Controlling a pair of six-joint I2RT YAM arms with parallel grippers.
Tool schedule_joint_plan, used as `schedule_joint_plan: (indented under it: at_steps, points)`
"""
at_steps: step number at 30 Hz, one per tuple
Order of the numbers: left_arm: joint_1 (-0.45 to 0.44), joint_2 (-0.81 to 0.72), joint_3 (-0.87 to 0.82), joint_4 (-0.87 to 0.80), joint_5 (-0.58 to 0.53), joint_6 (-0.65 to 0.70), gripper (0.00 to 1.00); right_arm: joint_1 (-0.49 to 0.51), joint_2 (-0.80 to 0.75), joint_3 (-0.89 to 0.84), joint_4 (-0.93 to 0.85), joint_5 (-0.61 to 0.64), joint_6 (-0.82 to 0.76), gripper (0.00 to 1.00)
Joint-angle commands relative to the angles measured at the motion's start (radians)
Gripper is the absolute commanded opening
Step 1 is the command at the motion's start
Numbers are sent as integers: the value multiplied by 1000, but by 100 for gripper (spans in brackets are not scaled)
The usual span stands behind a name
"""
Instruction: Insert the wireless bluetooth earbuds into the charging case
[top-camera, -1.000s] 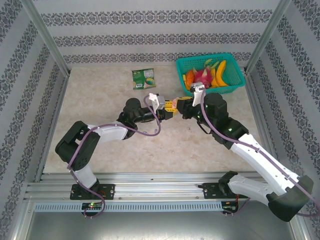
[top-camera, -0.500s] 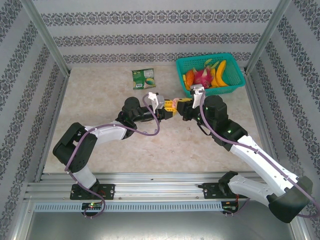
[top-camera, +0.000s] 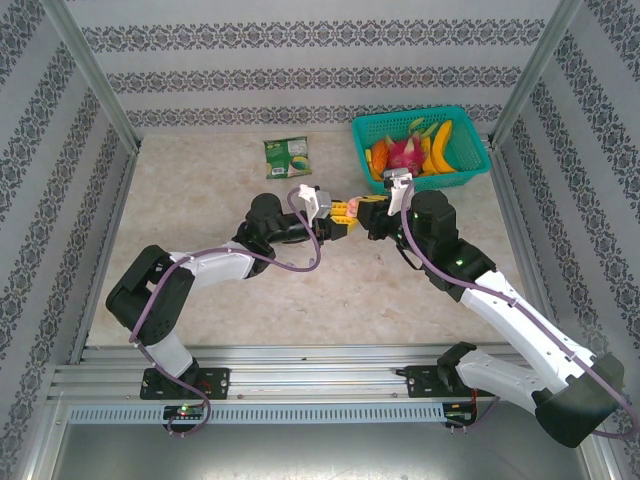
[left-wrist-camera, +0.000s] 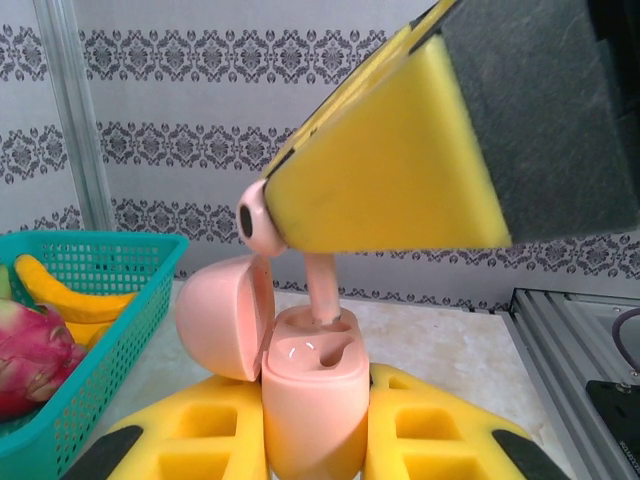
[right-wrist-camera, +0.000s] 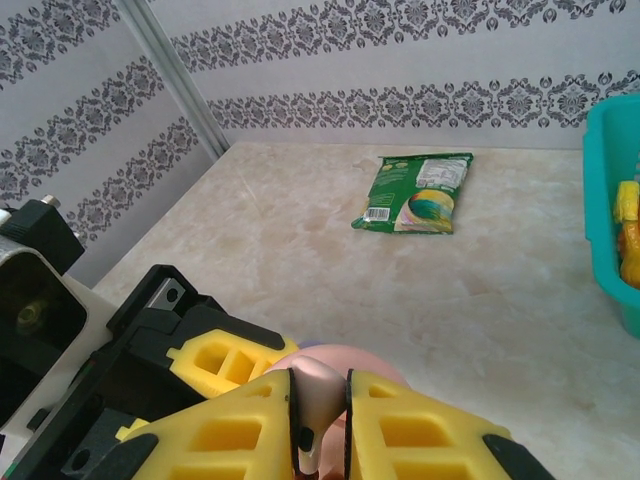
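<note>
Left hand (left-wrist-camera: 313, 442) clamps case (left-wrist-camera: 310, 390), lid (left-wrist-camera: 222, 315) at 9 o'clock. Right hand (right-wrist-camera: 320, 425) pinches earbud (left-wrist-camera: 258, 222), stem tip in socket (left-wrist-camera: 324, 324), unseated; other socket (left-wrist-camera: 292, 352) looks empty.

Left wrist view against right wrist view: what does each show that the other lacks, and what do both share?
Left wrist extras: the open lid of the charging case, the earbud stem meeting its slot, a dragon fruit. Right wrist extras: the green snack packet. Shared: the pink earbud and case, the teal basket, the left gripper holding the case, the right gripper pinching the earbud.
</note>
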Motion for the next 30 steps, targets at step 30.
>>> schedule_joint_plan:
  at_steps: [30]
  points:
    - [-12,-24,29,41,-22,14,0,-9,43,-16,-19,-92,-10,26]
